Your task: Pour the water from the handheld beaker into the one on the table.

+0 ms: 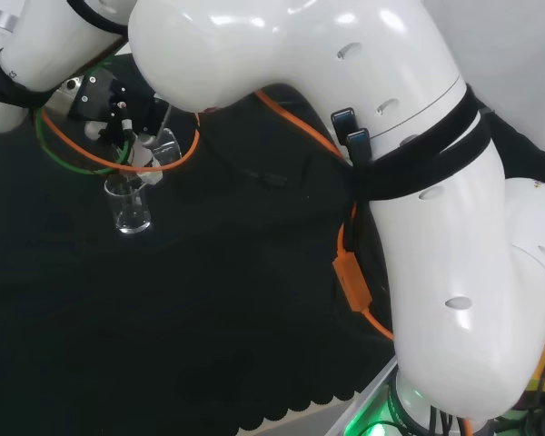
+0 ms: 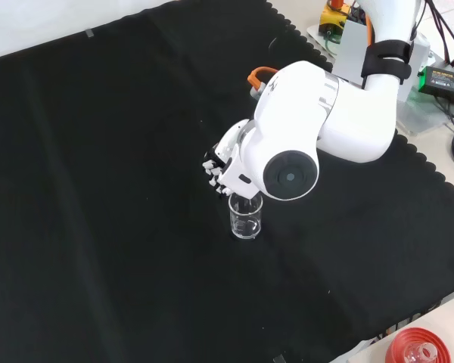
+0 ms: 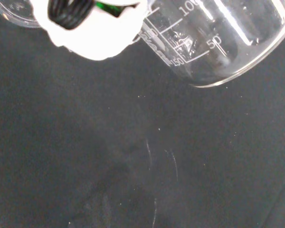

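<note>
The glossy white rounded arm links carry a black strap band, oval recesses and a round grey cap. Beside the band runs an orange cable; a green cable loops near the black and white hand.

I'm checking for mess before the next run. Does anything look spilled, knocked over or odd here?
Nothing stands out. The beaker on the table stands upright on the black cloth, with no puddle showing around it. The hand holds the other beaker tilted above it, as pouring calls for.
</note>
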